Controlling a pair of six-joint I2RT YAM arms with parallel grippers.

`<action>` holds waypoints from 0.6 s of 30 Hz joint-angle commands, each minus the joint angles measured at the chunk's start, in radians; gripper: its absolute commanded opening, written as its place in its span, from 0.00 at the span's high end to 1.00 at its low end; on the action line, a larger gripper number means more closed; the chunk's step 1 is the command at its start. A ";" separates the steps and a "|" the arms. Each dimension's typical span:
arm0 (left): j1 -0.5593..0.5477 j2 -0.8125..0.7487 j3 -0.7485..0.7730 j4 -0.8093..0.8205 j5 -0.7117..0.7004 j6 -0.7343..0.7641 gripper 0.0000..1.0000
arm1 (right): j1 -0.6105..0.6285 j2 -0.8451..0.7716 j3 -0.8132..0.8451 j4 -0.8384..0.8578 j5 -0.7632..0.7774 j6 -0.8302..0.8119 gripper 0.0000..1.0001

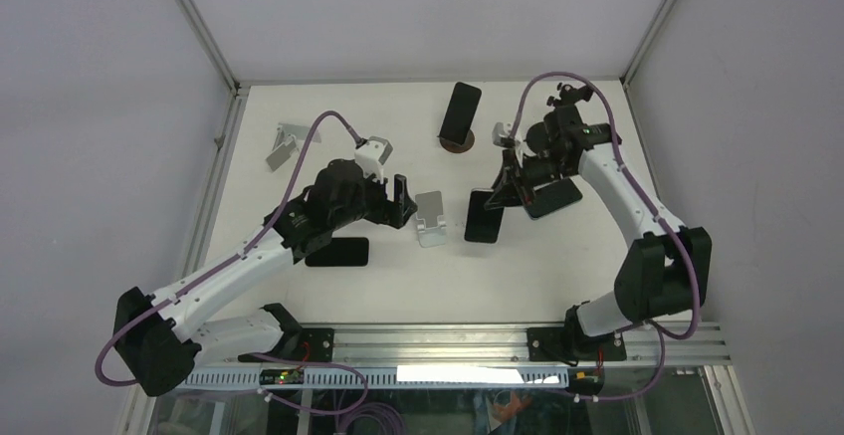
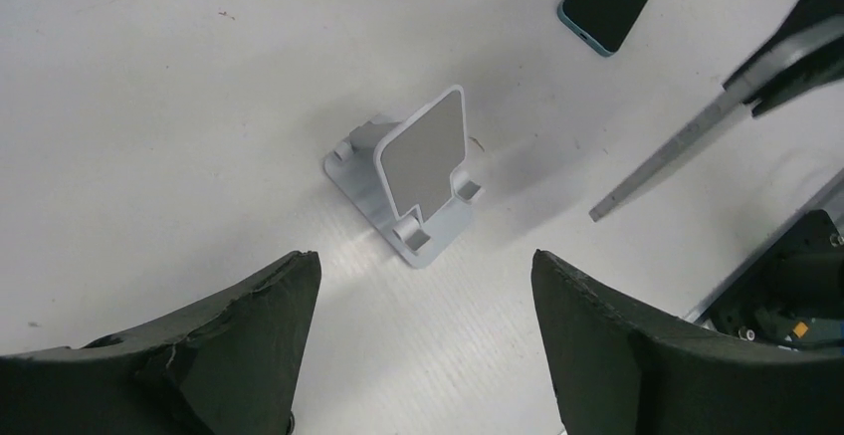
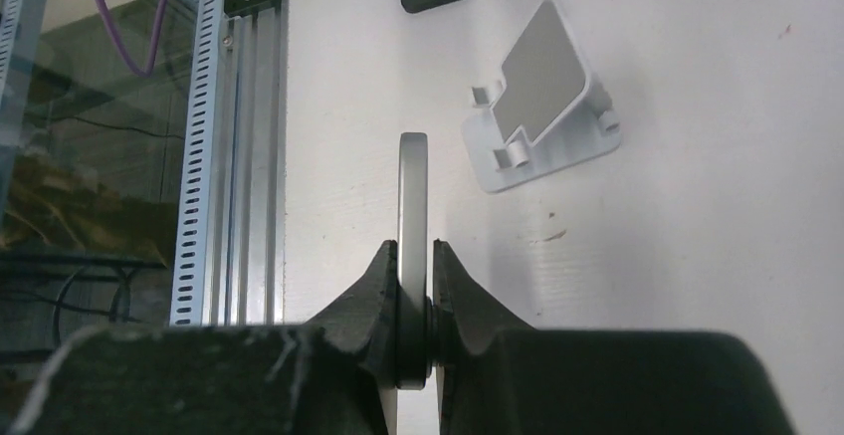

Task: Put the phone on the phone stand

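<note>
A grey phone stand point(image 1: 430, 218) sits mid-table, its angled back plate facing up point(image 2: 423, 171). Just left of it my left gripper point(image 1: 402, 204) hovers open, the two fingers spread wide over bare table short of the stand point(image 2: 423, 261). My right gripper point(image 1: 510, 188) is shut on a dark phone point(image 1: 485, 218), held on edge above the table just right of the stand. In the right wrist view the phone point(image 3: 413, 191) shows as a thin grey edge clamped between the fingers, with the stand point(image 3: 542, 102) ahead and to the right. The left wrist view shows the same phone point(image 2: 667, 161) as a slanted grey edge.
Another dark phone point(image 1: 336, 252) lies flat under the left arm. One more point(image 1: 553, 198) lies under the right arm. A phone point(image 1: 461, 108) leans on a brown round stand point(image 1: 457, 142) at the back. A second grey stand point(image 1: 282, 144) is at the back left. The aluminium rail point(image 1: 428, 340) runs along the near edge.
</note>
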 commanded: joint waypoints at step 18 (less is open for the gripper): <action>0.024 -0.292 -0.074 -0.239 0.026 0.272 0.14 | 0.355 0.568 0.880 -0.317 0.158 -0.149 1.00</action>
